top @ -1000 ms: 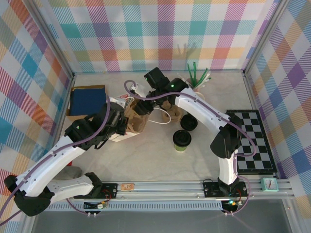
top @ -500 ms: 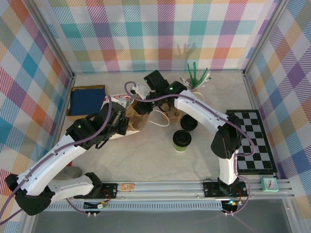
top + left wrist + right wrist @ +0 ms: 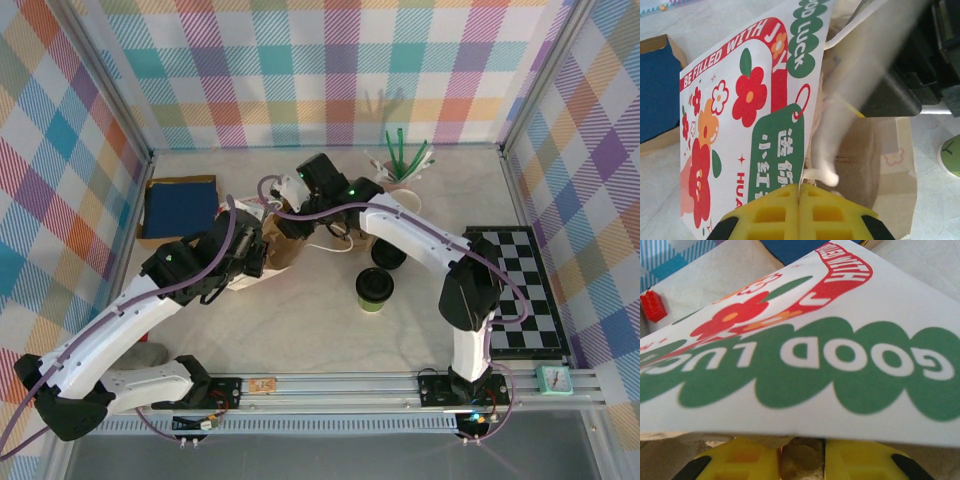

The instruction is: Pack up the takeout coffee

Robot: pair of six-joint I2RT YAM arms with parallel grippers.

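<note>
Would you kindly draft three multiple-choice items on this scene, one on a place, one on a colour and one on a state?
1. Where is the takeout coffee?
A. on the table, right of the paper bag in the top view
B. inside the bag
C. on a shelf

2. What colour is its lid?
A. white
B. red
C. black

3. How is the left hand?
A. open in the air
B. shut on the paper bag's edge
C. wide open on the table

Key: A, it stands on bare table beside the bag; C, the cap is black; B, its fingers meet on the printed panel's edge.
</note>
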